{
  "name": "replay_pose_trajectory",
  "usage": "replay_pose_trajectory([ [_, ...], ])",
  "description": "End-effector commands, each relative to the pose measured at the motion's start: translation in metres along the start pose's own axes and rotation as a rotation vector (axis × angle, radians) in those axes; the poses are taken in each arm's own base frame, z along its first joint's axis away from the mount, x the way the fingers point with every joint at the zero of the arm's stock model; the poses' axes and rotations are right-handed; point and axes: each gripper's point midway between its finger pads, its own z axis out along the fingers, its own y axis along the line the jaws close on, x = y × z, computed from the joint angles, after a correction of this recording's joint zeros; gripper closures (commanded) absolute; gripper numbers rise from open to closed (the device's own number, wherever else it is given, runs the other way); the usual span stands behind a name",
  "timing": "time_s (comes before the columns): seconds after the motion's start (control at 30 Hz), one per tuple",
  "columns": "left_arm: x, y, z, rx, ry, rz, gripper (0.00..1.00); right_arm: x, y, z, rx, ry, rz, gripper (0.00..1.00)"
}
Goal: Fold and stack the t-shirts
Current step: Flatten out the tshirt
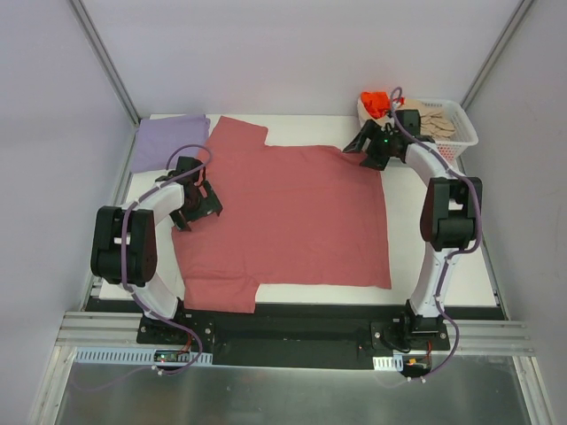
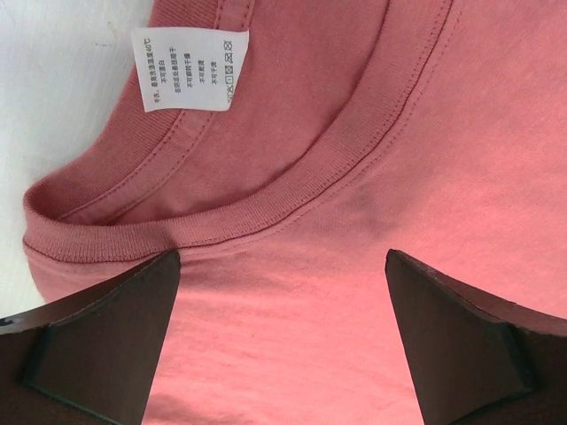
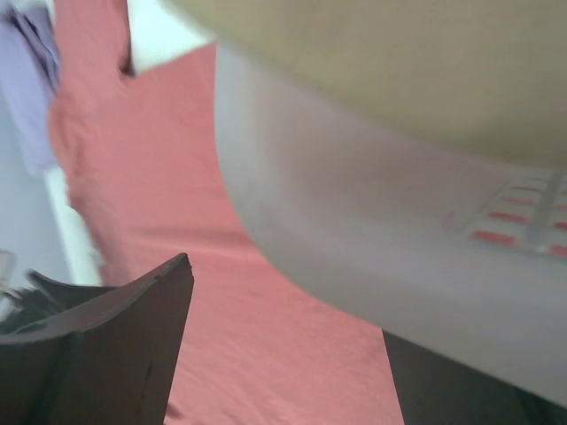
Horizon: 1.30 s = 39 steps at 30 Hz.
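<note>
A dusty rose-red t-shirt point(image 1: 292, 212) lies spread flat across the white table, collar to the left. My left gripper point(image 1: 205, 202) hovers open just over that collar point(image 2: 292, 190), its fingers point(image 2: 133, 328) wide apart with only rose cloth below and a white care label point(image 2: 189, 69) beyond. My right gripper point(image 1: 366, 149) is open over the shirt's far right corner, close against the basket; rose cloth point(image 3: 266, 354) shows between its fingers, nothing gripped. A folded lavender-purple t-shirt point(image 1: 168, 142) lies at the far left corner. Beige point(image 1: 436, 122) and bright orange point(image 1: 376, 102) t-shirts sit in the basket.
The white mesh basket point(image 1: 467, 137) stands at the table's far right corner; its blurred wall point(image 3: 372, 239) fills much of the right wrist view, hiding part of the right finger. White table point(image 1: 373, 263) shows to the right of the shirt. Grey enclosure walls surround the table.
</note>
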Motion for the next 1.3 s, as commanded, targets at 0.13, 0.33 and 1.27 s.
replay_pose_trajectory([
  [0.13,-0.006,0.006,-0.013,0.002,-0.031,0.003,0.01,-0.014,-0.020,-0.040,-0.039,0.011,0.290,0.11],
  [0.33,-0.007,0.004,-0.015,0.013,-0.036,0.003,0.01,0.000,-0.064,-0.051,0.015,0.015,0.419,0.08],
  [1.27,-0.008,0.000,-0.021,0.050,-0.061,-0.004,0.01,0.039,-0.071,-0.181,0.454,-0.277,-0.196,0.04],
])
